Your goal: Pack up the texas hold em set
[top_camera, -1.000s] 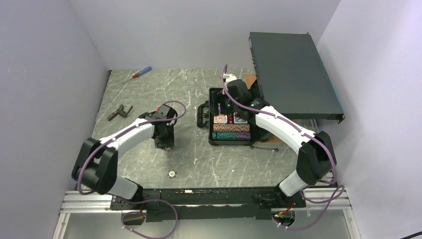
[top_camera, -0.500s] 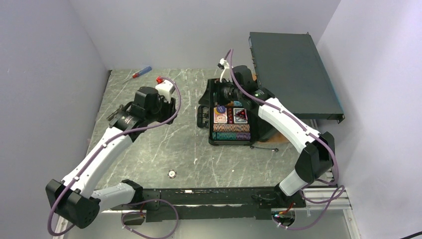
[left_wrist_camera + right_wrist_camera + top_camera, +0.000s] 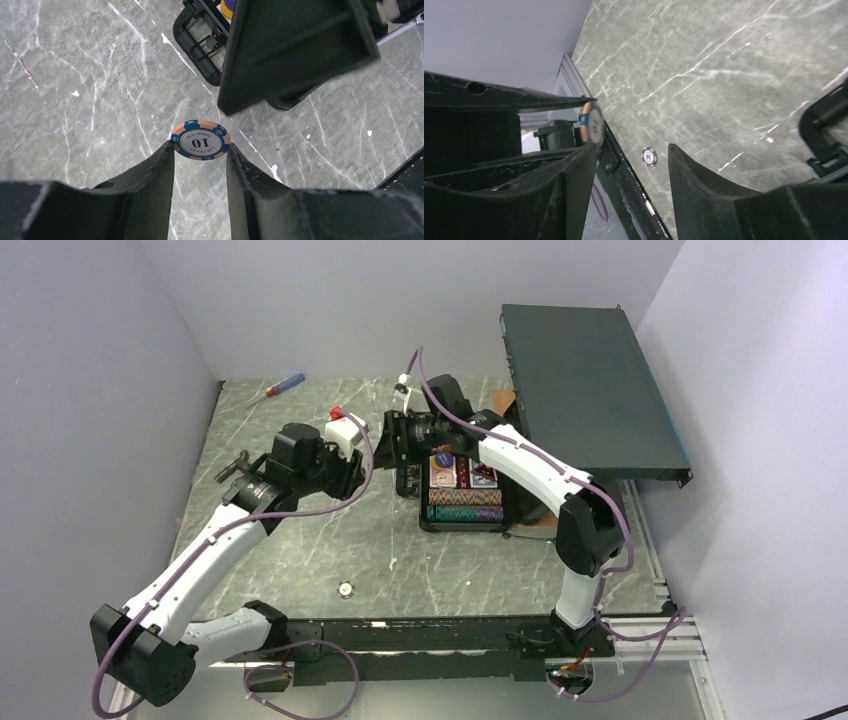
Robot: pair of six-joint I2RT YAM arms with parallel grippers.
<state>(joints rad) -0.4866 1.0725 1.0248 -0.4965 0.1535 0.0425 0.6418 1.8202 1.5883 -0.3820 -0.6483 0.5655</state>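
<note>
Left of centre in the overhead view, the left arm point(image 3: 205, 555) stretches up-frame, with the left gripper point(image 3: 200, 149) clamped on an orange-and-blue "10" chip point(image 3: 200, 139). Just beside it is the right gripper point(image 3: 631, 155), fingers apart. Centre-right, the open case point(image 3: 461, 527) holds chip rows point(image 3: 465, 505) and card decks point(image 3: 445, 472).

Poker chip point(image 3: 201, 139) between claw point(image 3: 200, 150) fingers

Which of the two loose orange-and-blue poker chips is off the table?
The round orange-and-blue chip marked 10, pinched in the left gripper above the grey marble table. The other loose chip lies flat on that table near its front edge.
</note>
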